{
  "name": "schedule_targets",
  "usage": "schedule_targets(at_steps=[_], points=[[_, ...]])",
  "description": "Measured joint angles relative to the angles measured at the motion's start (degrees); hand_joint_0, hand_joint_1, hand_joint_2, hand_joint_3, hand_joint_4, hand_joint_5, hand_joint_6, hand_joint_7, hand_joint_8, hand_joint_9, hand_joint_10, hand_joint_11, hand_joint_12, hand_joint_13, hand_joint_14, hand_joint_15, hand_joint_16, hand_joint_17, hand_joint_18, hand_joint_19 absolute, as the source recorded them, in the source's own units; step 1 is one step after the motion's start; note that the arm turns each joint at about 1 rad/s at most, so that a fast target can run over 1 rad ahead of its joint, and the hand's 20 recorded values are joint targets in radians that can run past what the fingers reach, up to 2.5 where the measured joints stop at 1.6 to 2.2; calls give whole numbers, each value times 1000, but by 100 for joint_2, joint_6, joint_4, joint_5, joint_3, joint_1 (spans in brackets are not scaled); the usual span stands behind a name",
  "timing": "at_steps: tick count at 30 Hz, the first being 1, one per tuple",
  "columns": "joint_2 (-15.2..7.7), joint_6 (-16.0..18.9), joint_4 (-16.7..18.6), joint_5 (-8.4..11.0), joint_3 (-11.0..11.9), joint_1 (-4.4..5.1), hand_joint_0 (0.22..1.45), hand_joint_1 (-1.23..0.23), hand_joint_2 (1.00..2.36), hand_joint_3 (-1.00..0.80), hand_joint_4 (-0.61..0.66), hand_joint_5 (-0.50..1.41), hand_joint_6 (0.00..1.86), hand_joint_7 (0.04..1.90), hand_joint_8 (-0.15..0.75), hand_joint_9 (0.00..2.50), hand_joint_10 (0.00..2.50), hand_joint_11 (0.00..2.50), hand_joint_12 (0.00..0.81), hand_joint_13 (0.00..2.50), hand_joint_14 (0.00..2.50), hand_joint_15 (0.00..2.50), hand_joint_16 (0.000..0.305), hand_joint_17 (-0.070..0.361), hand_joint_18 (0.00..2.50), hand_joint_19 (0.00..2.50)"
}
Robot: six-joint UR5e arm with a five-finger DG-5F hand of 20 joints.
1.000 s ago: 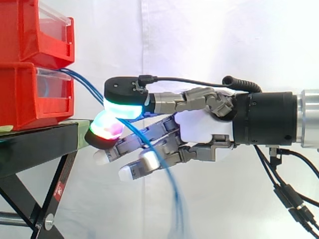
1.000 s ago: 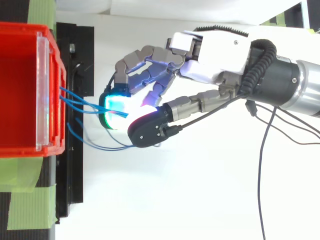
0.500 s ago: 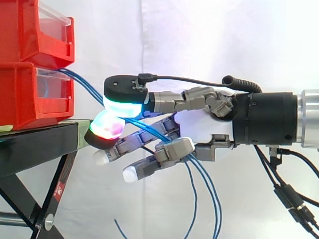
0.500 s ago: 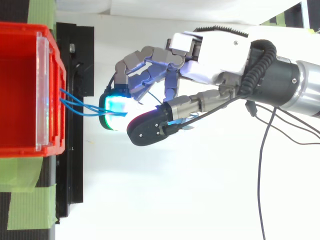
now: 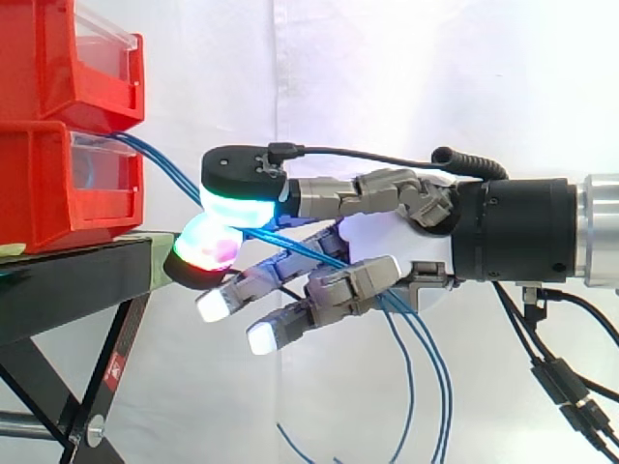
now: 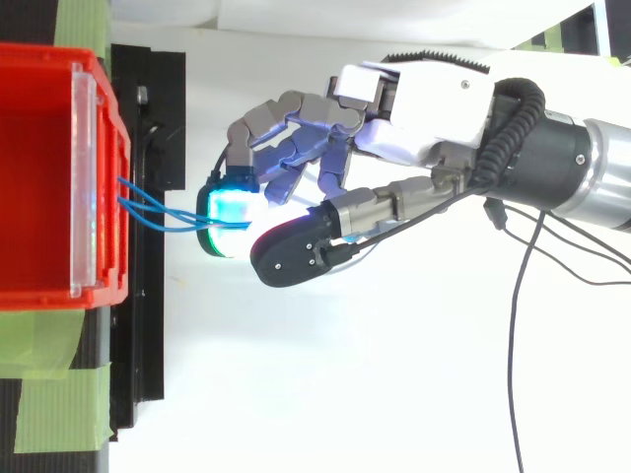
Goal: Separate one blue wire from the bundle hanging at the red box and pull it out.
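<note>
Side view: hand (image 5: 392,253) was level, just off the right-hand edge of the black stand (image 5: 68,280), palm clear of it. Fingers (image 5: 240,205): the green-glowing pad sat on top of a red-magenta one. The two were pressed together and pinching the blue wires (image 5: 160,172) between them. The rest were loosely curled below, white pads pointing down-left.

From the pinch the wires ran up-left in a fairly straight line to the front of the lower red bin (image 5: 44,188). On the other side they passed behind the curled fingers and hung in loose loops under the hand. I couldn't tell how many strands were in the pinch.

Top view agreed: wires fanned from the bin front across the stand's edge to the glowing pads. Upper red bin (image 5: 58,58) was stacked on the lower one. Green tape (image 6: 59,394) was on the stand. White curtain (image 5: 406,77) was behind it all.
</note>
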Motion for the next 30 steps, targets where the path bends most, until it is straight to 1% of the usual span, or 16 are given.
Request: schedule_targets(at_steps=[5,14,17,22,23,26,30], points=[[0,-8,0,0,0,1,656,-643,1020,-273,194,-202,810,1004,370,1031,15,1131,295,1490,695,1300,55,123,756,598],[1,-16,-24,0,1,1,657,-642,1020,-277,195,-203,811,990,358,1116,13,1291,296,1479,691,1298,55,123,745,598],[0,-16,-26,-2,0,1,656,-642,1020,-273,192,-203,811,991,356,1124,11,1314,294,1479,691,1292,55,123,745,600],[9,-15,-32,-10,0,-3,657,-643,1020,-276,193,-203,811,983,359,1105,11,1272,287,1476,682,1300,55,123,742,601],[16,-15,-33,-13,0,-6,656,-644,1020,-273,189,-203,811,993,367,1106,11,1271,296,1476,687,1300,55,123,740,599],[63,-38,-34,-22,0,-17,657,-645,1020,-277,188,-203,810,993,356,1100,12,1270,296,1474,685,1299,55,123,738,599],[162,-166,-50,-26,1,-37,657,-645,1020,-278,187,-203,810,992,360,1098,11,1270,297,1474,682,1293,55,123,736,600]])
